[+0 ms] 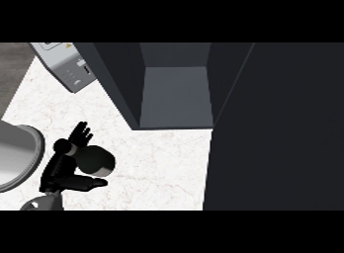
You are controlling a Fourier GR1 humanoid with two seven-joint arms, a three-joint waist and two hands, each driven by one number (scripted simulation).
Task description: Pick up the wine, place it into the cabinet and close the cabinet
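Working the pick-up step here: the wine [96,161], seen from above as a dark round shape, stands on the counter [156,165] at the near left, right against the left robot hand [57,167]. That robot hand is released. Its fingers [80,132] point to the far side just left of the bottle and the thumb [93,183] lies along its near side. The bottle sits in the fork between them with nothing curled round it, so I'd say the grasp is not made yet. The right robot hand doesn't show at all.

Next move, as I judge it: close round the bottle, lift it straight, then carry it far and right into the cabinet [120,84]. Its opening gapes at the far middle, well apart from the bottle. The cabinet door [284,128] stands swung out as a big dark panel along the right, so shutting it comes last. Two things to watch: a grey round vessel [11,158] sits just left of the robot hand, and a grey appliance [67,66] stands at the far left beside the cabinet. I want the lift path to miss both.
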